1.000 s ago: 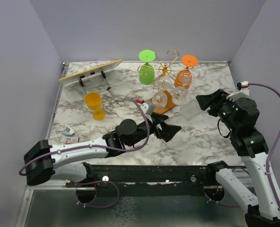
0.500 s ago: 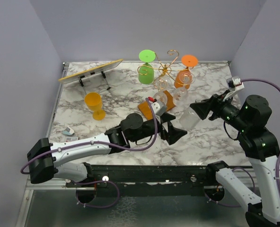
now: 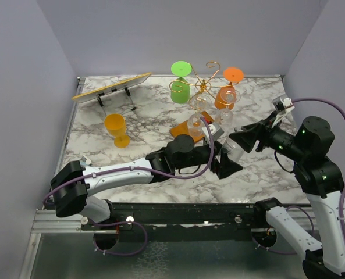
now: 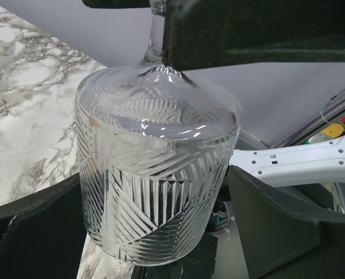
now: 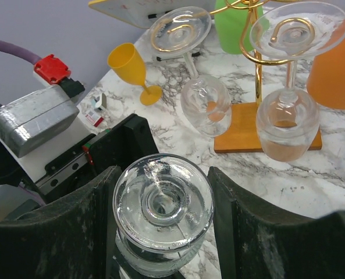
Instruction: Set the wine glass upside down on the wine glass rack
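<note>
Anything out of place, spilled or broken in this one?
Nothing spilled, broken or askew. The clear wine glass is in mid-air, held by its foot in the right gripper, with the left gripper open around its bowl. Four glasses hang upside down on the wine glass rack; a yellow goblet stands upright.

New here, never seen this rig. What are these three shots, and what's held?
Robot: a left arm and a right arm bolted at the near edge of a table. One picture is from a fixed camera above and behind them; the other two from a camera on each wrist. On the table: a gold wire rack with a green glass, an orange glass and two clear glasses hung upside down, a yellow goblet, a tilted board. The right fingers clamp the foot of a clear wine glass; the left fingers flank its bowl, contact unclear.
</note>
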Available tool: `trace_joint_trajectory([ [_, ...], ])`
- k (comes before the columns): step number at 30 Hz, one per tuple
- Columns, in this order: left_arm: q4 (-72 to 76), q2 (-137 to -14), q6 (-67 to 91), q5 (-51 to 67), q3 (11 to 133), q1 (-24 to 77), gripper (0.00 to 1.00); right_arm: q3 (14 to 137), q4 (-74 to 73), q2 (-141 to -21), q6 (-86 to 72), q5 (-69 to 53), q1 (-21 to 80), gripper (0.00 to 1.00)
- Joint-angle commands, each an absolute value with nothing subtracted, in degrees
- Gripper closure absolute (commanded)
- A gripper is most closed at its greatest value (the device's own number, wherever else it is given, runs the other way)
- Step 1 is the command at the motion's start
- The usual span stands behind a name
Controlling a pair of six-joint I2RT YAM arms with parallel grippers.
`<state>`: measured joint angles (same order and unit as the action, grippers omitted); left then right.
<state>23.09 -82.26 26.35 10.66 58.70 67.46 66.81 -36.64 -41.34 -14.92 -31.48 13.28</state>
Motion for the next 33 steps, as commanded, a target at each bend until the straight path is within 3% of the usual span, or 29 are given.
trace_joint_trajectory([
  [1,22.0,-82.5,27.36,12.68,60.46,67.4,0.1,66.56,-32.04,-40.59,-14.94,-35.2,13.1,0.92],
  [4,21.89,-82.36,26.87,12.23,60.52,67.35,0.1,66.28,-31.93,-40.53,-14.68,-36.44,13.1,0.93],
  [9,20.78,-82.53,26.63,11.69,61.46,67.26,0.27,66.27,-32.42,-40.78,-14.3,-38.04,13.1,0.93],
  [12,20.57,-82.49,26.48,11.61,61.5,67.29,0.3,66.27,-32.97,-40.87,-13.94,-38.46,13.1,0.93],
  [15,20.37,-82.34,26.01,11.46,61.44,67.32,0.3,66.42,-33.68,-41.16,-13.58,-38.15,13.12,0.93],
  [19,20.3,-81.3,24.64,9.81,60.23,67.26,0.16,66.79,-35.26,-42.01,-13.11,-37.67,13.1,0.94],
  [23,20.3,-80.3,23.59,8.82,59.48,67.3,0.15,66.54,-35.24,-42.01,-13.14,-37.7,13.1,0.94],
  [25,20.3,-80.39,23.31,9.48,59.56,67.26,0.21,66.46,-34.93,-42.09,-13.34,-37.9,13.1,0.94],
  [30,20.3,-80.69,22.12,11.41,59.51,67.28,0.51,66.47,-34.65,-42.69,-14.0,-38.16,13.1,0.94],
  [33,20.36,-80.6,20.69,12.22,59.24,67.29,0.63,66.45,-34.87,-43.4,-14.53,-38.29,13.1,0.95],
])
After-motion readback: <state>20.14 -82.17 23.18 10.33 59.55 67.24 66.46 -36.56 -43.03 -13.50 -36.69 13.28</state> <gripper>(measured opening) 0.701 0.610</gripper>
